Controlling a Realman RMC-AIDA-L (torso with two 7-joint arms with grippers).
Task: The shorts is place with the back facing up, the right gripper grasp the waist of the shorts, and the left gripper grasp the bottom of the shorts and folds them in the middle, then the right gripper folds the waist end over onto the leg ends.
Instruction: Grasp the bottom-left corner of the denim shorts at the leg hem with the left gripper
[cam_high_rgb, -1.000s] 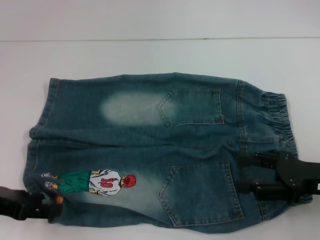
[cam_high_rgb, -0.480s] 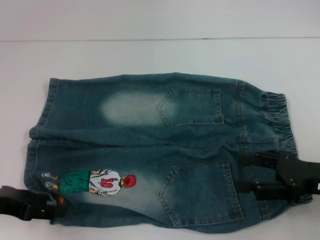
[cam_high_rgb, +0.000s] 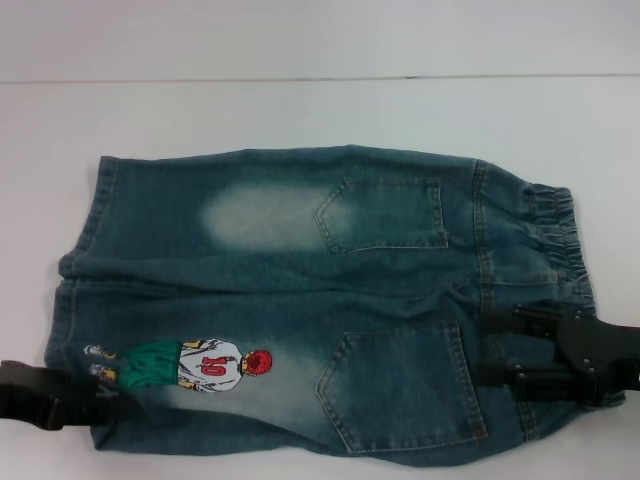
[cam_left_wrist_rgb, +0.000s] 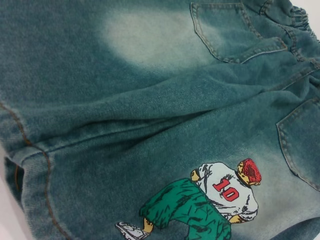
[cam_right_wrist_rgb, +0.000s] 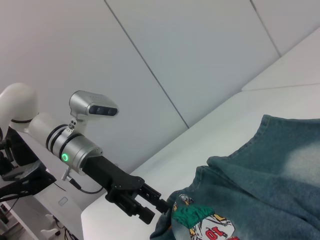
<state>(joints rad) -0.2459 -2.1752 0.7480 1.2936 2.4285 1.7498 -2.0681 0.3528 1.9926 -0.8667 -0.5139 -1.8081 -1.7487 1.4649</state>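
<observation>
- While the shorts (cam_high_rgb: 320, 300) lie flat, back side up, on a white table (cam_high_rgb: 320, 110), their gathered waist (cam_high_rgb: 555, 240) points toward the robot's right and the leg ends (cam_high_rgb: 75, 290) toward its left.
- The right gripper (cam_high_rgb: 500, 350) hovers over the waist's near corner, its two black fingers spread apart above the denim beside the near patch pocket (cam_high_rgb: 400, 390).
- The left gripper (cam_high_rgb: 95, 405) sits at the near leg's hem, just beside the cartoon print (cam_high_rgb: 190, 365); its fingers are apart, though whether they are closing cannot be told.
- A pale wall (cam_right_wrist_rgb: 175, 60) of flat panels rises behind the table.
- Only the right wrist view shows the left arm's silver wrist (cam_right_wrist_rgb: 75, 147) with its green light, and the black fingertips meeting the hem by the print.
- Only the left wrist view shows the print's red number 10 (cam_left_wrist_rgb: 225, 190) up close, and a raised fold running across the fabric.
- Compared with a second ago, the left gripper has moved slightly up and away from the table's near edge; the right gripper and the shorts are unchanged.
</observation>
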